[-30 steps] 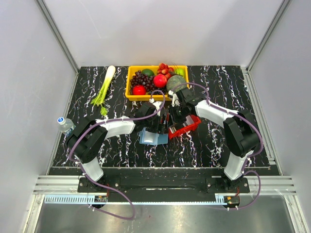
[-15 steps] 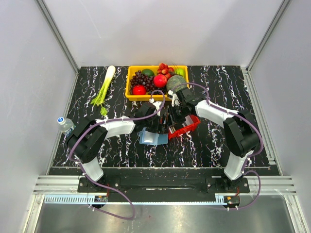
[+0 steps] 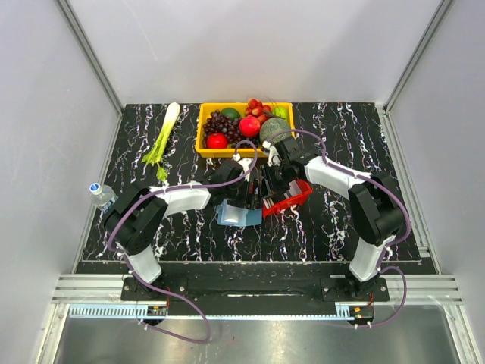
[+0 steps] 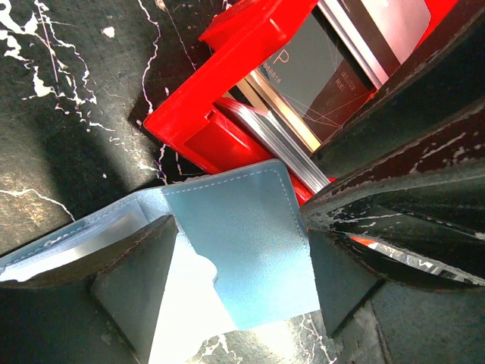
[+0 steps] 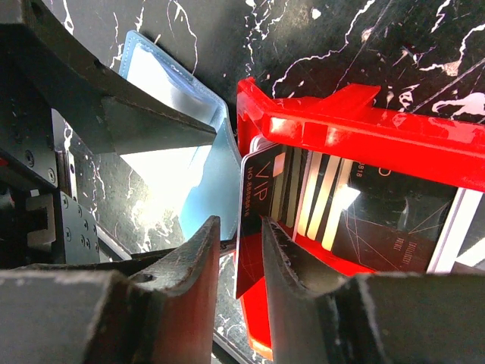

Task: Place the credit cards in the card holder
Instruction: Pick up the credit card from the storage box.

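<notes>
The blue card holder (image 4: 242,250) lies open on the table beside the red tray (image 4: 227,45). My left gripper (image 4: 241,231) is open. Its fingers stand on either side of the holder's blue flap, one of them resting in the fold by the clear pockets (image 5: 159,76). Several credit cards (image 5: 326,197) stand on edge in the red tray (image 5: 364,129). One dark card marked VIP (image 5: 256,189) leans out over the tray's end toward the card holder (image 5: 208,189). It sits between the fingers of my right gripper (image 5: 241,227), against one finger, with a slit showing at the other.
At the back stands a yellow bin (image 3: 203,129) of fruit, and a green stalk vegetable (image 3: 163,140) lies at the back left. A small bottle (image 3: 101,196) sits at the table's left edge. Both grippers (image 3: 258,193) crowd together over the card holder (image 3: 233,216) and the red tray (image 3: 297,199).
</notes>
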Action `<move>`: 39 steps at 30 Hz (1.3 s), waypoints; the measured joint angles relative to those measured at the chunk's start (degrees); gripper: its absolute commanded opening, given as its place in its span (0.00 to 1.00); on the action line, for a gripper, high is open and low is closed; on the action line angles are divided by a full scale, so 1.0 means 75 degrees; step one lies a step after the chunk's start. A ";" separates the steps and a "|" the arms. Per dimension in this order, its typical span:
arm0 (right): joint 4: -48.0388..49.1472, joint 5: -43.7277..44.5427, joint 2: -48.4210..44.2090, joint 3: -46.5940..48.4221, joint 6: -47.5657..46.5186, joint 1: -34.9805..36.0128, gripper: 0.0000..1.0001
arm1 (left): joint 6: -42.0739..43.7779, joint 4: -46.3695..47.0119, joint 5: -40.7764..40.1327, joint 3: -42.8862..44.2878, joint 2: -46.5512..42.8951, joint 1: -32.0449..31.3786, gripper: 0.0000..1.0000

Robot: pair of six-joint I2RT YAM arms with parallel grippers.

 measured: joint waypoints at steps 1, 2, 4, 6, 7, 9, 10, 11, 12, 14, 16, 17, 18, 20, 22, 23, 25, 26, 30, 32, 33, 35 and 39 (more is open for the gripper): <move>0.0009 -0.0003 0.0000 -0.0003 0.0006 -0.0015 0.35 | 0.0000 0.0000 0.0000 0.0000 0.0000 0.0000 0.74; 0.0012 -0.0006 0.0000 -0.0003 0.0015 -0.0026 0.34 | 0.0000 0.0000 0.0000 0.0000 0.0000 0.0000 0.74; 0.0023 -0.0052 -0.0009 -0.0015 0.0050 -0.0061 0.30 | 0.0000 0.0000 0.0000 0.0000 0.0000 0.0000 0.74; 0.0070 -0.0122 -0.0058 -0.0076 0.0085 -0.0093 0.23 | 0.0000 0.0000 0.0000 0.0000 0.0000 0.0000 0.74; 0.0079 -0.0169 -0.0090 -0.0105 0.0114 -0.0125 0.21 | 0.0000 0.0000 0.0000 0.0000 0.0000 0.0000 0.74; 0.0108 -0.0227 -0.0154 -0.0149 0.0152 -0.0187 0.17 | 0.0000 0.0000 0.0000 0.0000 0.0000 0.0000 0.74; 0.0122 -0.0271 -0.0175 -0.0163 0.0178 -0.0219 0.15 | 0.0000 0.0000 0.0000 0.0000 0.0000 0.0000 0.74; 0.0134 -0.0306 -0.0187 -0.0169 0.0198 -0.0242 0.14 | 0.0000 0.0000 0.0000 0.0000 0.0000 0.0000 0.74; 0.0143 -0.0344 -0.0187 -0.0169 0.0213 -0.0259 0.10 | -0.0003 0.0000 0.0000 0.0000 0.0000 0.0000 0.74; 0.0163 -0.0382 -0.0187 -0.0189 0.0239 -0.0268 0.04 | -0.0003 0.0000 0.0000 0.0000 0.0000 0.0006 0.74; 0.0172 -0.0408 -0.0187 -0.0219 0.0251 -0.0268 0.00 | -0.0006 0.0000 0.0000 0.0000 0.0000 0.0006 0.74; 0.0172 -0.0414 -0.0187 -0.0233 0.0262 -0.0268 0.03 | -0.0017 0.0000 -0.0003 0.0000 0.0000 0.0006 0.74; 0.0172 -0.0428 -0.0187 -0.0239 0.0262 -0.0268 0.11 | -0.0029 0.0000 -0.0003 0.0000 0.0000 0.0006 0.74; 0.0184 -0.0446 -0.0187 -0.0248 0.0268 -0.0268 0.20 | -0.0038 0.0000 -0.0003 0.0000 0.0000 0.0006 0.74; 0.0201 -0.0466 -0.0204 -0.0254 0.0291 -0.0274 0.25 | -0.0047 0.0000 -0.0003 0.0000 0.0000 0.0006 0.74; 0.0213 -0.0455 -0.0233 -0.0262 0.0294 -0.0274 0.26 | -0.0047 0.0000 -0.0003 0.0000 0.0000 0.0009 0.74; 0.0245 -0.0434 -0.0280 -0.0289 0.0300 -0.0283 0.29 | -0.0050 0.0000 -0.0003 0.0000 0.0000 0.0009 0.74; 0.0265 -0.0414 -0.0303 -0.0297 0.0297 -0.0289 0.29 | -0.0050 0.0000 -0.0003 0.0000 0.0000 0.0009 0.74; 0.0411 -0.0367 -0.0402 -0.0385 0.0309 -0.0321 0.34 | -0.0050 0.0000 -0.0006 0.0000 0.0000 0.0017 0.74; 0.0475 -0.0370 -0.0463 -0.0446 0.0323 -0.0347 0.36 | -0.0052 0.0003 -0.0009 -0.0003 0.0000 0.0020 0.74; 0.0525 -0.0367 -0.0490 -0.0472 0.0329 -0.0358 0.37 | -0.0058 0.0003 -0.0012 -0.0003 -0.0003 0.0020 0.74; 0.0595 -0.0303 -0.0530 -0.0530 0.0382 -0.0411 0.38 | -0.0087 0.0006 -0.0023 -0.0012 -0.0003 0.0017 0.74; 0.0667 -0.0318 -0.0510 -0.0568 0.0452 -0.0551 0.38 | -0.0114 0.0017 -0.0038 -0.0020 -0.0003 0.0020 0.74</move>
